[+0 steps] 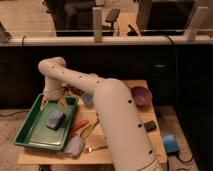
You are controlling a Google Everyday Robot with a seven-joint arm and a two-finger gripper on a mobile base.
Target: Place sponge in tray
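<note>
white arm (117,125) rises from bottom right across the wooden table (145,115), elbow up, wrist down over the green tray (26,134) at the table's left end. purple bowl (141,95) at the right. flat blue-grey piece (75,146) just beside the tray's near right corner. gripper (54,104) hangs inside the tray's far end, fingers spread, holding nothing. sponge (55,119) lies on the tray floor just below it.

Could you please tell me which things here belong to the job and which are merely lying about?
For the job: sponge, lying in the green tray; open claw just above it.
Lying about: purple bowl, flat blue-grey piece, orange utensils, small black item.
</note>
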